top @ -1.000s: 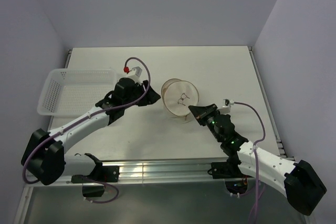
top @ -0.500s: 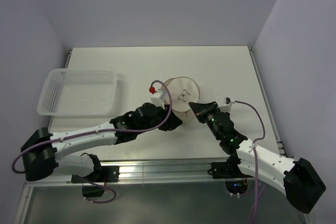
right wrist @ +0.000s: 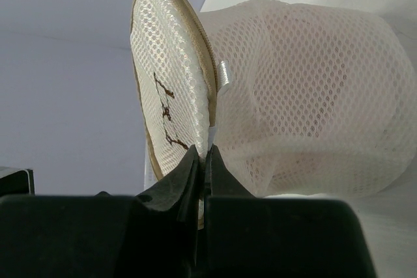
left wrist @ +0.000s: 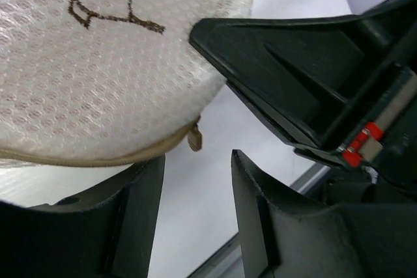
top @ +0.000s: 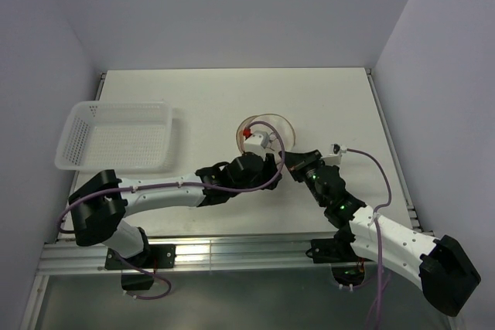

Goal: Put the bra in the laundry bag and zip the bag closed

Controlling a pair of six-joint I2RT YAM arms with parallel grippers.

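While the left tool [left wrist: 195, 177] hangs released with the small tan zip pull [left wrist: 194, 139] just ahead of its gap, the round white mesh laundry bag [top: 267, 124] sits on the bench [top: 332, 98], its rim clenched by the right tool [right wrist: 202, 161]. No pale pink bra shows outside it.

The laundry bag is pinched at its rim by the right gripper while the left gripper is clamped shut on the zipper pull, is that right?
Not quite: the left wrist view shows the left gripper open, the zipper pull hanging free beyond its jaws. The right gripper does pinch the laundry bag at its rim.
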